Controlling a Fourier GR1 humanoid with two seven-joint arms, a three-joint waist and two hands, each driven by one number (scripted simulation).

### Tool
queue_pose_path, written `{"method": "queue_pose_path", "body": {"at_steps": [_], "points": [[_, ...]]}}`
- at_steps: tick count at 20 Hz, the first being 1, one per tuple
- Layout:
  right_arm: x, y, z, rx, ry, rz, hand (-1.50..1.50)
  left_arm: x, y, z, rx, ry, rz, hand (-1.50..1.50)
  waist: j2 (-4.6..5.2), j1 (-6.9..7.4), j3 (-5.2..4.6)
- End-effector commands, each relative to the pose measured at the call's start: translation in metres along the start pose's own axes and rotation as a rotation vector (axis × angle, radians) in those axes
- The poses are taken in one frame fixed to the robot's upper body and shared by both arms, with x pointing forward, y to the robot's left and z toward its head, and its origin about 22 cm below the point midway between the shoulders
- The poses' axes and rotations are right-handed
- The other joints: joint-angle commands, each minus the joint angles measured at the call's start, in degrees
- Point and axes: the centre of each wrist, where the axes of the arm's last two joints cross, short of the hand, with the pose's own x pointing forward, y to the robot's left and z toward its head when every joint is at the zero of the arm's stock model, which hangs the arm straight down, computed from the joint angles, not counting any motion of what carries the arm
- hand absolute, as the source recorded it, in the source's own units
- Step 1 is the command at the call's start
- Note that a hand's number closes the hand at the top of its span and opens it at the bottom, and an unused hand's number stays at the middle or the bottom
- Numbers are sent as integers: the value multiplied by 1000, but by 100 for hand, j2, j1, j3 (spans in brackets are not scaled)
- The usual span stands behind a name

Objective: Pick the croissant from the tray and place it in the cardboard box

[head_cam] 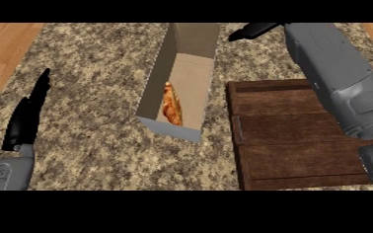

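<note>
**Q:** Cardboard box (pixel 191 81), what's in it?

**Me:** Croissant (pixel 172 104). It lies inside on the box floor, against the left wall, toward the near end. Box stands on the speckled stone bench (pixel 94 128), top open, just left of the tray.

**Q:** Tray?

**Me:** Dark wooden tray (pixel 299 143), right side of the bench, beside the box. My right forearm crosses above its right part.

**Q:** Right hand, state?

**Me:** My right hand (pixel 251 30) shows at the top, beyond the tray's far edge and right of the box's far end. Fingers look straight, pointing left, nothing in them, touching nothing I can see. Only a dark, narrow part of the hand shows, so how far the fingers are spread I cannot tell.

**Q:** Left hand?

**Me:** My left hand (pixel 25 116) is at the left edge of the view, fingers straight and together, pointing up. Holds nothing, well apart from the box.

**Q:** Anything else?

**Me:** Wood floor strip (pixel 15 44) at top left past the bench.
</note>
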Motion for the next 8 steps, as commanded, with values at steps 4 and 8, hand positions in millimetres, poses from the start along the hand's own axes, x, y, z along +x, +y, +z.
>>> {"method": "queue_pose_path", "body": {"at_steps": [4, 8], "points": [[-2, -80, 40, -2, -2, 47, -150, 13, 2, -10, -13, -4, -2, 0, 51, 63, 8], [-1, -106, 58, 75, 38, 101, -150, 9, 4, -7, -19, -22, -11, 0, 71, 134, 10]]}}
